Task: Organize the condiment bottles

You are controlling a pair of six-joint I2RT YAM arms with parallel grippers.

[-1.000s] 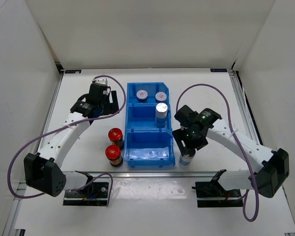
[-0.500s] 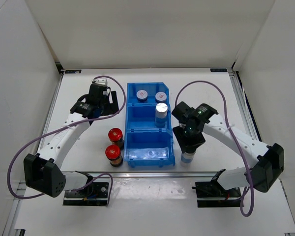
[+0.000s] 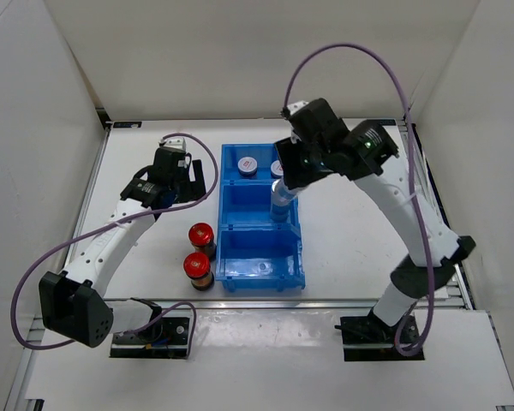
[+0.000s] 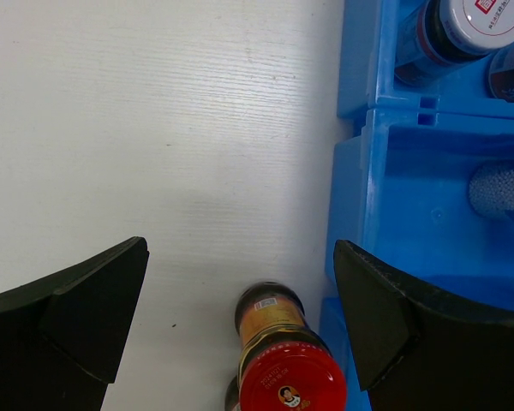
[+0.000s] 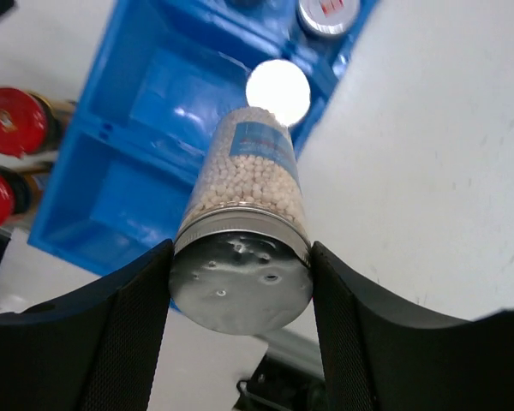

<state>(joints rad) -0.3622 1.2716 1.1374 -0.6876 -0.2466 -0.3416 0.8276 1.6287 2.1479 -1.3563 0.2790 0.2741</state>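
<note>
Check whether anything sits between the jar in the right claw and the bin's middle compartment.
Yes. Another silver-capped jar stands at the right side of the middle compartment. Its cap shows just beyond the base of the held jar in the right claw. The compartment's left part looks free.

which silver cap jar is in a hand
The jar clamped in the right hand, hanging over the bin; the other silver-capped jars stand inside the bin.

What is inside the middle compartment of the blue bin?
One silver-capped jar stands there. From above, the right tool and its held jar cover part of the compartment floor.
</note>
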